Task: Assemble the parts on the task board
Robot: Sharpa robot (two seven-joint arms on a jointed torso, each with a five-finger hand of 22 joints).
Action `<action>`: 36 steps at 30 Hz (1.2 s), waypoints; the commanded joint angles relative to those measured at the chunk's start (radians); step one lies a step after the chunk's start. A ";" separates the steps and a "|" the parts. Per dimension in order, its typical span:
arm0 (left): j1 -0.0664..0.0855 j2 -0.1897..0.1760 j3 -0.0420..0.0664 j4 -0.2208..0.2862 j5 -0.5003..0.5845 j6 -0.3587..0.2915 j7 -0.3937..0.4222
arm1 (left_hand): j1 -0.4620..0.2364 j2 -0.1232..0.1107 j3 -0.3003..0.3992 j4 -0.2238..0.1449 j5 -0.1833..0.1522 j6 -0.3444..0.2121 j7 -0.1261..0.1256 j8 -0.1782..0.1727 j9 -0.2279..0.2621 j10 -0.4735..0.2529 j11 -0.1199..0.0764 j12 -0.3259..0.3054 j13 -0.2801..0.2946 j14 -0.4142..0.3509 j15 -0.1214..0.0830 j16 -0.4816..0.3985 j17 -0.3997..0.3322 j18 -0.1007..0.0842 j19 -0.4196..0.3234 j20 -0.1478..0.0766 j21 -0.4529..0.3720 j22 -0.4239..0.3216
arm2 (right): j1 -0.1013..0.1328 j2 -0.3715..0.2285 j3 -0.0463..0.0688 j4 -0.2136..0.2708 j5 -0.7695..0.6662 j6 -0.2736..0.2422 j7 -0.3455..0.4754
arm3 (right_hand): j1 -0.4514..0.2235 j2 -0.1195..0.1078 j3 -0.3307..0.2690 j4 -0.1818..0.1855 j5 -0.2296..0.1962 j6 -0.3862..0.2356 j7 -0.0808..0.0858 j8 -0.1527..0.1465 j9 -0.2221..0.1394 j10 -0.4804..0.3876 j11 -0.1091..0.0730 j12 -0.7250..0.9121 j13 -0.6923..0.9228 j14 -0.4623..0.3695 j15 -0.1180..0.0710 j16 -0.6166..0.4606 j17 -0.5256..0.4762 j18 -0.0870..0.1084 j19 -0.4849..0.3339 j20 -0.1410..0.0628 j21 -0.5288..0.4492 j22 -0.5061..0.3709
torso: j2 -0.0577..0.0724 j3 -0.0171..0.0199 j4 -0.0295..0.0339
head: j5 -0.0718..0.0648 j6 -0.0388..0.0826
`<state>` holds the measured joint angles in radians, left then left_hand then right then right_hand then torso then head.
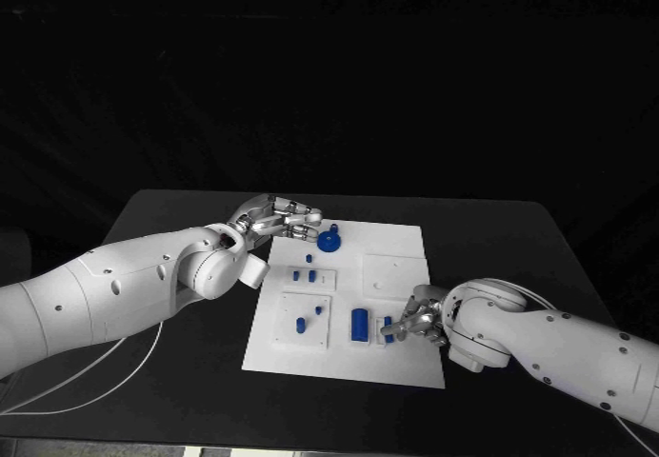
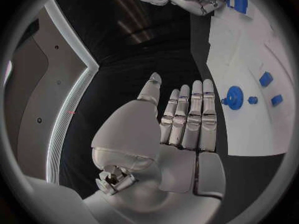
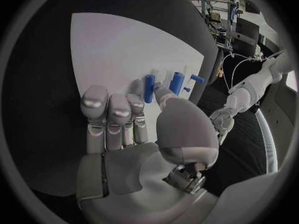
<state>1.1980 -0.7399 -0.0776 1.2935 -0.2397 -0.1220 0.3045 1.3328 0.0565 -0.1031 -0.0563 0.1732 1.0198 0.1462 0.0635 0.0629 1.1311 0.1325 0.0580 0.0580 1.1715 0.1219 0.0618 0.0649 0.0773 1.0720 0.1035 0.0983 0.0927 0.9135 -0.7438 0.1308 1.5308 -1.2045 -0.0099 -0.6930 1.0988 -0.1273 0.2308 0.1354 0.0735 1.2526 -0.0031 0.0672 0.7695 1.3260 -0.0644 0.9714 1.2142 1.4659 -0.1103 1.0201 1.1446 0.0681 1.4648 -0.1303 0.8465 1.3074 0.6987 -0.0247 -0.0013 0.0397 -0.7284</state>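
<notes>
- Blue parts lie scattered on the white task board (image 1: 398,238) in the middle of the black desk (image 1: 179,381); a round blue part (image 1: 329,239) sits at the board's 12 o'clock end.
- Left hand (image 1: 279,221) hovers just beside that round part, fingers straight and together, holding nothing.
- Right hand (image 1: 416,324) is at the board's 4 o'clock corner; it seems to pinch a short blue peg (image 3: 149,88) between thumb and fingers, near a taller blue block (image 1: 360,324).
- Step in hand, I judge: seating this peg. Next calls for aligning it upright over its hole.
</notes>
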 commanded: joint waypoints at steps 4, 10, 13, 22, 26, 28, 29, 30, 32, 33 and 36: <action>0.000 0.002 0.000 0.002 -0.002 0.017 0.003 | -0.004 0.004 0.000 0.010 0.001 -0.002 -0.001 0.001 -0.001 -0.004 -0.003 0.001 0.001 -0.008 -0.001 0.000 0.001 -0.010 -0.004 0.004 0.004 -0.001 | -0.004 0.006 -0.003 -0.003 -0.011 -0.010 -0.009 | -0.012 0.002 0.003 0.003 0.010 -0.002 -0.002 -0.002 0.002 0.002 -0.002 -0.007 -0.003 -0.002 -0.006 -0.006 -0.003 -0.018 0.053 -0.008 -0.005 0.102 | 0.000 0.0001 -0.0002 | -0.002 0.001; 0.000 0.002 0.000 0.001 -0.002 0.018 0.002 | -0.004 0.004 0.000 0.010 0.001 -0.002 -0.001 0.001 -0.001 -0.004 -0.003 0.001 0.001 -0.008 -0.001 0.000 0.001 -0.010 -0.004 0.004 0.004 -0.001 | -0.004 0.006 -0.003 -0.013 -0.019 -0.002 -0.014 | -0.005 0.005 0.060 -0.036 0.002 -0.003 -0.005 -0.003 -0.001 0.004 -0.004 -0.010 -0.004 -0.002 -0.008 -0.007 -0.004 -0.019 0.054 -0.009 -0.007 0.102 | 0.000 -0.0004 -0.0009 | -0.003 0.000; 0.000 0.002 0.000 0.001 -0.002 0.018 0.002 | -0.004 0.004 0.000 0.010 0.001 -0.002 -0.001 0.001 -0.001 -0.004 -0.003 0.001 0.001 -0.008 -0.001 0.000 0.001 -0.010 -0.004 0.004 0.004 -0.001 | -0.004 0.003 -0.003 -0.018 -0.021 0.002 -0.017 | 0.011 0.016 0.094 -0.077 0.019 -0.008 -0.008 -0.003 -0.006 0.004 -0.005 -0.012 -0.004 -0.001 -0.009 -0.007 -0.004 -0.020 0.053 -0.010 -0.008 0.102 | 0.000 -0.0003 -0.0007 | -0.005 0.000; 0.000 0.000 -0.001 0.001 -0.003 0.021 -0.002 | -0.004 0.004 0.000 0.010 0.001 -0.002 -0.001 0.001 -0.001 -0.004 -0.003 0.001 0.001 -0.008 -0.001 0.000 0.001 -0.010 -0.004 0.004 0.004 -0.001 | -0.004 -0.017 -0.003 -0.033 -0.037 -0.001 -0.019 | -0.014 0.023 0.133 -0.161 0.023 -0.010 -0.009 -0.003 -0.020 0.001 -0.006 -0.019 -0.006 -0.002 -0.009 -0.012 -0.007 -0.021 0.053 -0.011 -0.012 0.101 | 0.000 0.0004 -0.0013 | -0.010 0.001; 0.000 -0.001 -0.002 0.001 -0.007 0.026 -0.005 | -0.004 0.004 0.000 0.010 0.001 -0.002 -0.001 0.001 -0.001 -0.004 -0.003 0.001 0.001 -0.008 -0.001 0.000 0.001 -0.010 -0.004 0.004 0.004 -0.001 | -0.004 -0.027 -0.003 -0.044 -0.077 0.001 -0.020 | -0.013 0.010 0.137 -0.156 0.008 -0.010 -0.007 -0.003 -0.024 -0.003 -0.005 -0.028 -0.012 -0.003 -0.008 -0.018 -0.010 -0.020 0.052 -0.010 -0.016 0.101 | 0.000 -0.0001 -0.0010 | -0.011 0.000; 0.000 -0.001 -0.002 0.001 -0.008 0.026 -0.005 | -0.004 0.004 0.000 0.010 0.001 -0.002 -0.001 0.001 -0.001 -0.004 -0.003 0.001 0.001 -0.008 -0.001 0.000 0.001 -0.010 -0.004 0.004 0.004 -0.001 | -0.004 -0.032 -0.003 -0.046 -0.090 0.003 -0.020 | -0.010 0.003 0.141 -0.149 0.004 -0.009 -0.007 -0.003 -0.027 -0.004 -0.005 -0.030 -0.014 -0.003 -0.008 -0.020 -0.011 -0.020 0.052 -0.010 -0.018 0.100 | 0.000 0.0004 -0.0008 | -0.011 0.000; 0.000 -0.001 -0.002 0.001 -0.008 0.026 -0.006 | -0.004 0.004 0.000 0.010 0.001 -0.002 -0.001 0.001 -0.001 -0.004 -0.003 0.001 0.001 -0.008 -0.001 0.000 0.001 -0.010 -0.004 0.004 0.004 -0.001 | -0.004 -0.034 -0.003 -0.047 -0.096 0.004 -0.019 | -0.007 -0.002 0.142 -0.147 0.000 -0.009 -0.006 -0.003 -0.029 -0.004 -0.004 -0.032 -0.015 -0.004 -0.007 -0.022 -0.011 -0.021 0.052 -0.009 -0.018 0.101 | 0.000 0.0005 -0.0007 | -0.011 0.000; 0.000 -0.001 -0.002 0.001 -0.009 0.026 -0.006 | -0.004 0.004 0.000 0.010 0.001 -0.002 -0.001 0.001 -0.001 -0.004 -0.003 0.001 0.001 -0.008 -0.001 0.000 0.001 -0.010 -0.004 0.004 0.004 -0.001 | -0.004 -0.035 -0.003 -0.047 -0.099 0.004 -0.019 | -0.006 -0.003 0.142 -0.146 -0.002 -0.009 -0.006 -0.003 -0.029 -0.005 -0.004 -0.033 -0.015 -0.003 -0.007 -0.022 -0.011 -0.021 0.052 -0.009 -0.020 0.100 | 0.000 0.0006 -0.0006 | -0.011 0.000; 0.000 -0.001 -0.002 0.001 -0.010 0.026 -0.006 | -0.004 0.004 0.000 0.010 0.001 -0.002 -0.001 0.001 -0.001 -0.004 -0.003 0.001 0.001 -0.008 -0.001 0.000 0.001 -0.010 -0.004 0.004 0.004 -0.001 | -0.005 -0.039 -0.003 -0.049 -0.106 0.006 -0.019 | -0.004 -0.008 0.143 -0.141 -0.006 -0.008 -0.006 -0.003 -0.031 -0.006 -0.004 -0.035 -0.017 -0.003 -0.007 -0.024 -0.012 -0.021 0.052 -0.009 -0.021 0.100 | 0.000 0.0006 -0.0005 | -0.012 0.001; 0.000 -0.002 -0.002 0.001 -0.010 0.026 -0.006 | -0.004 0.004 0.000 0.010 0.001 -0.002 -0.001 0.001 -0.001 -0.004 -0.003 0.001 0.001 -0.008 -0.001 0.000 0.001 -0.010 -0.004 0.004 0.004 -0.001 | -0.005 -0.041 -0.003 -0.049 -0.111 0.007 -0.019 | -0.005 -0.009 0.142 -0.140 -0.008 -0.009 -0.006 -0.003 -0.032 -0.006 -0.004 -0.035 -0.017 -0.003 -0.007 -0.024 -0.012 -0.021 0.052 -0.009 -0.021 0.100 | 0.000 0.0006 -0.0005 | -0.012 0.001; 0.000 -0.002 -0.002 0.001 -0.010 0.026 -0.006 | -0.004 0.004 0.000 0.010 0.001 -0.002 -0.001 0.001 -0.001 -0.004 -0.003 0.001 0.001 -0.008 -0.001 0.000 0.001 -0.010 -0.004 0.004 0.004 -0.001 | -0.005 -0.045 -0.003 -0.051 -0.140 0.006 -0.019 | -0.006 -0.014 0.142 -0.131 -0.013 -0.009 -0.005 -0.003 -0.034 -0.009 -0.003 -0.040 -0.021 -0.004 -0.006 -0.026 -0.012 -0.020 0.051 -0.008 -0.025 0.100 | 0.000 0.0005 -0.0005 | -0.014 0.001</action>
<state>1.1980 -0.7426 -0.0805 1.2928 -0.2445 -0.1118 0.2948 1.3328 0.0565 -0.1029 -0.0510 0.1732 1.0198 0.1461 0.0635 0.0629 1.1311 0.1325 0.0580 0.0580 1.1715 0.1219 0.0618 0.0649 0.0773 1.0720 0.1035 0.0983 0.0930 0.9181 -0.7798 0.1358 1.4982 -1.2618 -0.0202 -0.6582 1.0926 -0.1346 0.3755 -0.0007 0.0635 1.2462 -0.0125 0.0673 0.7491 1.3228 -0.0671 0.9355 1.1941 1.4622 -0.1136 0.9988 1.1336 0.0527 1.4684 -0.1337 0.8273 1.3073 0.6984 -0.0242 -0.0019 0.0271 -0.7281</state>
